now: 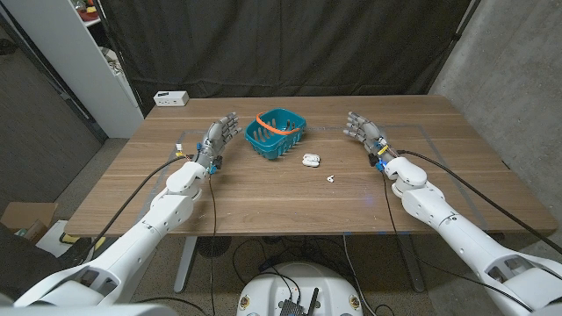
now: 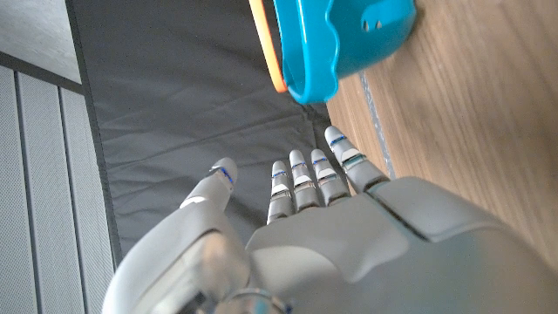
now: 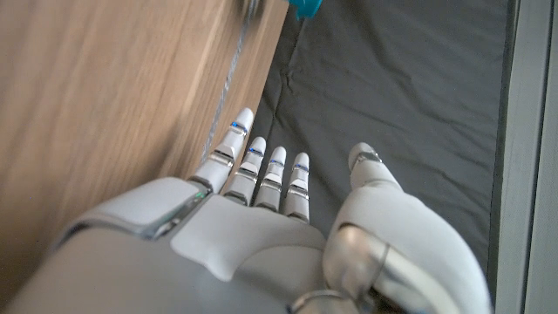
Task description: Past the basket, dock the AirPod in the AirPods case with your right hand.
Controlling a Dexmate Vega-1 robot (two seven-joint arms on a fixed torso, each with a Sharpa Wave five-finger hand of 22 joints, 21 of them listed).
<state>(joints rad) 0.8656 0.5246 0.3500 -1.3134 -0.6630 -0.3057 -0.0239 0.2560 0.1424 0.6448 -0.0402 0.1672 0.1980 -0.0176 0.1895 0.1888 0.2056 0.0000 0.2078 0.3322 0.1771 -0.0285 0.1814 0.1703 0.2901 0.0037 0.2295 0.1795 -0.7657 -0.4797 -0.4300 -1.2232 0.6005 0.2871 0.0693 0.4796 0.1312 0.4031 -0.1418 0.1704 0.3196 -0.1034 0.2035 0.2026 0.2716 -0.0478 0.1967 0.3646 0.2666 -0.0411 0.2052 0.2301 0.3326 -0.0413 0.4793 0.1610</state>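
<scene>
Two hands up above the wooden counter (image 1: 263,197), both holding nothing. The left hand (image 1: 218,139) sits at about 9 o'clock from the teal basket (image 1: 276,134), a little apart from it, its fingers (image 1: 230,124) stretched out straight and slightly spread. The right hand (image 1: 363,130) is over at roughly 3 o'clock from the basket, well apart from it, same deal: fingers (image 1: 355,121) extended and loose, gripping nothing.

Basket has an orange handle (image 1: 279,128) lying across its top and stands near the middle of the counter toward the far side. The white AirPods case (image 1: 310,160) sits at about 4 o'clock from the basket, just beside it, looks like its lid is open but it's too small to be sure. The AirPod (image 1: 330,178) lies loose on the wood at around 5 o'clock from the case, near it but not touching. Both are between the basket and the right hand, closer to the basket.

From the left wrist view you get the palm of the left hand (image 2: 349,235) with straight fingers (image 2: 301,179), the teal basket (image 2: 344,39) edge and its orange handle (image 2: 266,44) just beyond the fingertips. The right wrist view shows the palm of the right hand (image 3: 253,244), fingers (image 3: 261,170) straight along the counter (image 3: 96,96) edge.

A small white box (image 1: 171,98) sits on the far left corner of the counter, with a dark curtain (image 1: 290,44) behind everything.
</scene>
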